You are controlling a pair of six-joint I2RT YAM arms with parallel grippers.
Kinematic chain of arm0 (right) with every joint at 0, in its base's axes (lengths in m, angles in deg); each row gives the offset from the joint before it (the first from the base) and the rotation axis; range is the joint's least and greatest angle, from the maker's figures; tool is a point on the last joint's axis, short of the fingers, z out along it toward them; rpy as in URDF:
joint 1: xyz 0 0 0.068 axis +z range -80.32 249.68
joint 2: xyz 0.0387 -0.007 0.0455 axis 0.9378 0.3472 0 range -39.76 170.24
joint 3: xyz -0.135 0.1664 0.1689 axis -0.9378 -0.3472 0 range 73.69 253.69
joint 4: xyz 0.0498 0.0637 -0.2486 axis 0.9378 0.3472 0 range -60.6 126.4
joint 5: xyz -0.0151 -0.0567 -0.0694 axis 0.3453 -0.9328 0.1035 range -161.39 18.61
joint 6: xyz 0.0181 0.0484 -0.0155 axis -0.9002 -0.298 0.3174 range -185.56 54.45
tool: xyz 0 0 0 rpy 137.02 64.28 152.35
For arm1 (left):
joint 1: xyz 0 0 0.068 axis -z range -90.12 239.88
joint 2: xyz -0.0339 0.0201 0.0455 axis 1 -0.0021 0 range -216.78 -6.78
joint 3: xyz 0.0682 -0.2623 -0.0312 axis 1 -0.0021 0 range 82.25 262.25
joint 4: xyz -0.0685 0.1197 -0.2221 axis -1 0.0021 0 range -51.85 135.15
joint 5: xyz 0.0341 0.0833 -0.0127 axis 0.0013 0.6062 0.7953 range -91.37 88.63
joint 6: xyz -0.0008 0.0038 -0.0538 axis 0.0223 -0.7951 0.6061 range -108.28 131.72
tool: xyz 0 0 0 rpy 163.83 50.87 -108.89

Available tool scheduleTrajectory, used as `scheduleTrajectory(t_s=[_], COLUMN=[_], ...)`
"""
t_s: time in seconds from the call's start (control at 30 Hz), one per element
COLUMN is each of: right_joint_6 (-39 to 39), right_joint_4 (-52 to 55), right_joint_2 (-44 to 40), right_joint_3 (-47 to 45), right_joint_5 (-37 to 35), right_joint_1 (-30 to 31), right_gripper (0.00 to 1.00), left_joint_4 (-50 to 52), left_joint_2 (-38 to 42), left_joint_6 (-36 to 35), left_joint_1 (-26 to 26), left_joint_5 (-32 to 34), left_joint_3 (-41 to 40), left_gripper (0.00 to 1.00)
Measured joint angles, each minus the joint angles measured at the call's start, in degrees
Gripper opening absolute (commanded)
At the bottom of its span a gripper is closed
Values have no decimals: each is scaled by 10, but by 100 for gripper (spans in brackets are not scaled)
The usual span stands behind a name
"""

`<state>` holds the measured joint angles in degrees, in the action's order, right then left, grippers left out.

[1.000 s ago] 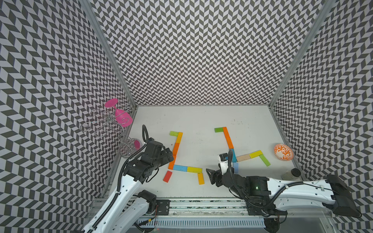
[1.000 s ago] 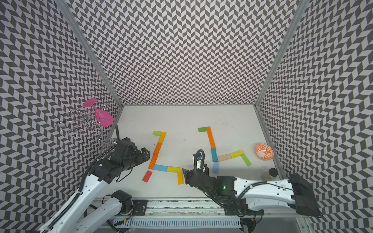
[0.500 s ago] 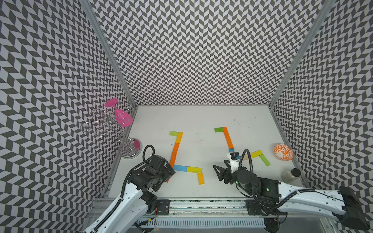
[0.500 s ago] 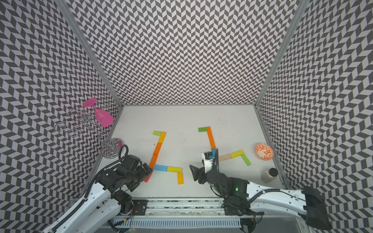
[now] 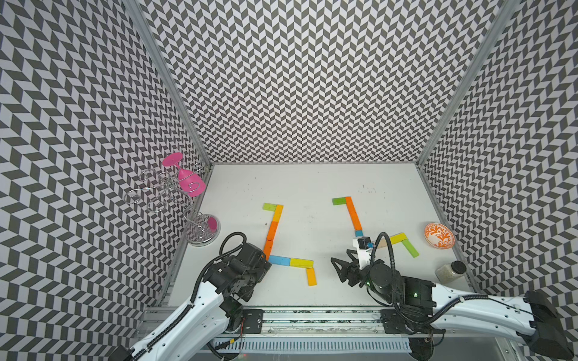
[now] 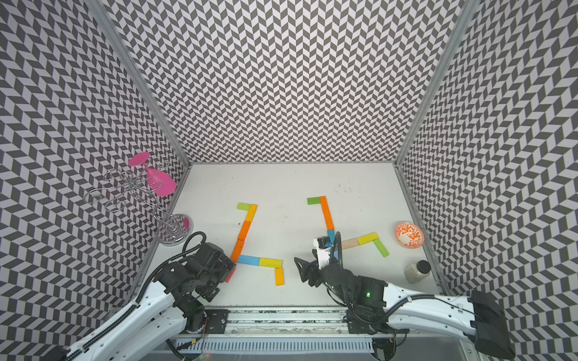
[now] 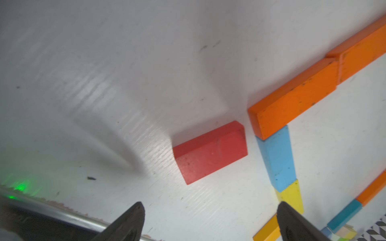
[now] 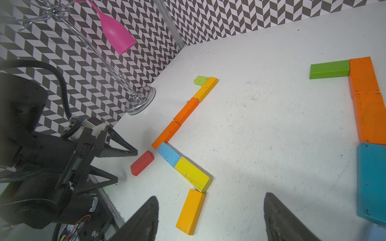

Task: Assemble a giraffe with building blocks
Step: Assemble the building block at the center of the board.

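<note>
Two flat giraffe figures of coloured blocks lie on the white table (image 5: 312,184). The left figure runs from a green block (image 5: 268,206) down orange blocks (image 5: 272,230) to a blue block (image 5: 279,260), a yellow block (image 5: 301,263) and an orange-yellow leg (image 5: 311,277). A loose red block (image 7: 211,152) lies just beside the blue block (image 7: 276,158) and the lowest orange block. My left gripper (image 7: 210,206) is open, low over the table, just short of the red block (image 8: 142,162). My right gripper (image 8: 211,198) is open and empty near the orange-yellow leg (image 8: 191,211).
The right figure has a green block (image 5: 338,201), an orange neck (image 5: 353,214), a yellow block (image 5: 398,238) and a green leg (image 5: 410,248). A wire rack (image 5: 200,233) with a pink glass (image 5: 189,184) stands left. An orange bowl (image 5: 438,235) and a jar (image 5: 450,271) stand right.
The left arm drew back toward the front edge. The left gripper moved from beside the orange neck down to the red block. The right gripper barely moved.
</note>
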<state>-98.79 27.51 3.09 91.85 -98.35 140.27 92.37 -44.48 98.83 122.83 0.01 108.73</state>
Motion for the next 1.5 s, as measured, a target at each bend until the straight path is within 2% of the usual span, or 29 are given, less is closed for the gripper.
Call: scheduleTrajectory(t_s=[0.1,0.3,0.7,1.23,1.5], right_joint_6=[-4,-13,-24,-30,-31], right_joint_4=[-1,-4,-3,-3,-3], right_joint_2=[4,11,19,24,24], right_joint_3=[0,0,0,-1,-5], right_joint_5=[1,2,8,9,9], right_joint_1=[0,0,0,0,0], right_gripper=[77,76,76,74,74], left_joint_4=[-24,-36,-82,-105,-124], left_joint_2=[19,5,-21,-47,-62], left_joint_6=[12,22,35,43,45], left_joint_1=[1,1,1,1,1], left_joint_5=[5,7,14,35,37], left_joint_3=[-4,-21,-56,-56,-57], left_gripper=[99,99,94,82,81])
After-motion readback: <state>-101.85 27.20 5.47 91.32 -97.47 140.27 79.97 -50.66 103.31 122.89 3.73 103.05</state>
